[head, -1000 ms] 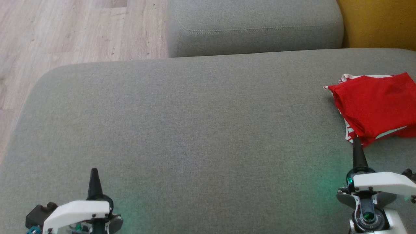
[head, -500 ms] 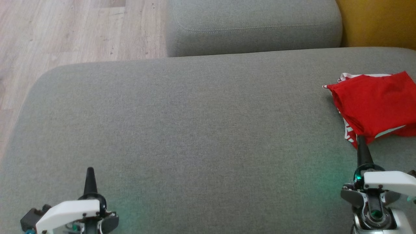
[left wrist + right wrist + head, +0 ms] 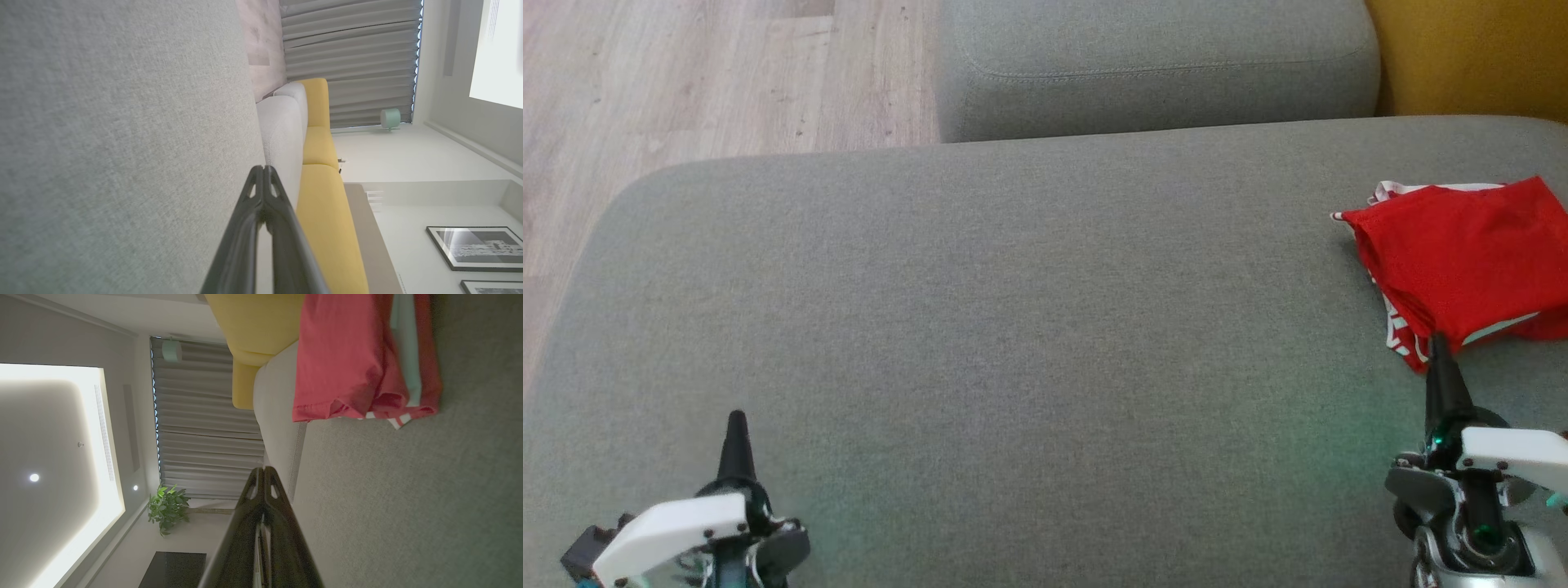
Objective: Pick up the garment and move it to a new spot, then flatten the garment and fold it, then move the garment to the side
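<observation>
Left claw (image 3: 737,418) and right claw (image 3: 1438,343) pinch closed, empty, above woven grey cushion (image 3: 1013,327) bearing folded red garment (image 3: 1462,245).

The garment (image 3: 1462,253) is bright red with a pale mint band and red-and-white striped trim; the sofa (image 3: 1013,327) under it is plain grey woven fabric. Beyond the sofa, the floor (image 3: 686,82) is pale wood-grain planks and a cushion (image 3: 1470,57) is mustard yellow. The left tool (image 3: 737,418) and right tool (image 3: 1437,343) each have black fingers (image 3: 737,445) and white casings.
</observation>
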Robot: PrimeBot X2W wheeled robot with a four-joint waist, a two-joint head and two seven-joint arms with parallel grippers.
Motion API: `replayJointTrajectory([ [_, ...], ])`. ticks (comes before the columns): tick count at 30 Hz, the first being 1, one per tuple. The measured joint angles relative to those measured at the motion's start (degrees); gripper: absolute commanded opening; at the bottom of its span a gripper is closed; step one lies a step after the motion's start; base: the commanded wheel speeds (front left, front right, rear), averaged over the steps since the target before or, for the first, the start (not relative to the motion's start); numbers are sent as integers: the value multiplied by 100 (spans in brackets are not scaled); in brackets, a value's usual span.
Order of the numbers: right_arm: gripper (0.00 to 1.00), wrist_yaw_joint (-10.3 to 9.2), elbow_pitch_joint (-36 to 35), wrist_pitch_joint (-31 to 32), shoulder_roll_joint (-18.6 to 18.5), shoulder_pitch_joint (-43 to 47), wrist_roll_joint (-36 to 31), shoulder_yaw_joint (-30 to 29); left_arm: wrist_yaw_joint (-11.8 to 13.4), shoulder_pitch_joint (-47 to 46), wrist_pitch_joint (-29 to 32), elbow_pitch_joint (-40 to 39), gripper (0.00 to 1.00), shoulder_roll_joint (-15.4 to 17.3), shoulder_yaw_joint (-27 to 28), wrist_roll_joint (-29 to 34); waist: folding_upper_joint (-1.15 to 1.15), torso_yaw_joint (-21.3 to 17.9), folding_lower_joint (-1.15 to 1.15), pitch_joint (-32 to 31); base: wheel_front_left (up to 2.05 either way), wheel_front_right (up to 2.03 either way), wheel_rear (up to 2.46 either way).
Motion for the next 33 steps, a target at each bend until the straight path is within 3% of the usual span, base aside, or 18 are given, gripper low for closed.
replayJointTrajectory([
  [12, 0, -3, -143, 204, 0, 5, 750, -102, -97, -59, 187, -84, 0, -1, 164, -630, 0, -22, 0, 11, 0, 0, 0],
  [33, 0, -3, -151, 203, 0, 6, 750, -102, -97, -59, 187, -84, 0, -1, 165, -630, 0, -22, 0, 11, 0, 0, 0],
])
